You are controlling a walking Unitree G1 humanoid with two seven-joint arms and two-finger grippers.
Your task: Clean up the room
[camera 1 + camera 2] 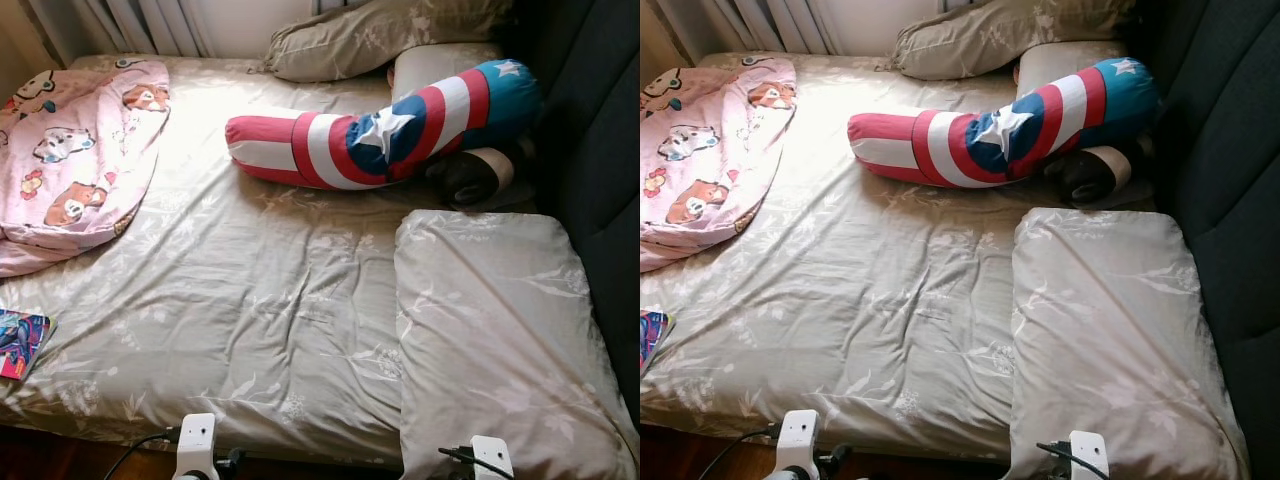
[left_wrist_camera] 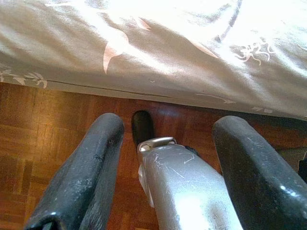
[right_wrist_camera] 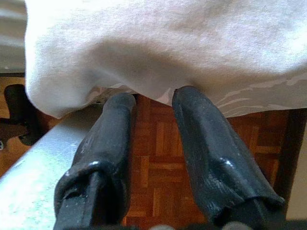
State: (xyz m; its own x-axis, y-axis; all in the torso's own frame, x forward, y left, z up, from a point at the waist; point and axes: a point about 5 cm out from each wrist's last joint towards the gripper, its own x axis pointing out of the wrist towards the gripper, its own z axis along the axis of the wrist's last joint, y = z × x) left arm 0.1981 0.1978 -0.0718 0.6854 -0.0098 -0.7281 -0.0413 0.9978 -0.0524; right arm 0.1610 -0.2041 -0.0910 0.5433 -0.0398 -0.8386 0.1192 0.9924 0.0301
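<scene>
1. Standing at the side of the bed [image 1: 250, 300], we look down on a wrinkled beige sheet with our arms hanging low past its near edge, so we judge the tidying has hardly begun and we are only surveying.
2. Our left gripper [image 2: 168, 139] hangs over the parquet floor [image 2: 48, 124] just below the sheet's hem; its two black fingers stand wide apart, with a silver part of our own body between them, and they hold nothing.
3. Our right gripper [image 3: 153, 103] points down beside the overhanging corner of the large beige pillow [image 1: 500, 330]; its fingers are moderately parted, tips close under the fabric, gripping nothing. We cannot tell whether they touch it.
4. On the bed, that pillow lies at 4 o'clock. A red, white and blue star bolster [image 1: 385, 125] sprawls at 1 o'clock, with a dark rolled item [image 1: 480, 175] tucked just beside its end.
5. A pink cartoon blanket [image 1: 75, 150] is bunched at 10 o'clock, a second beige pillow [image 1: 380, 35] sits at 12, and a colourful book [image 1: 20, 340] rests at 8 on the edge.
6. Next, we reckon, we must pick one stray item; the large pillow is nearest, and our right arm would need to rise and close on its corner.
</scene>
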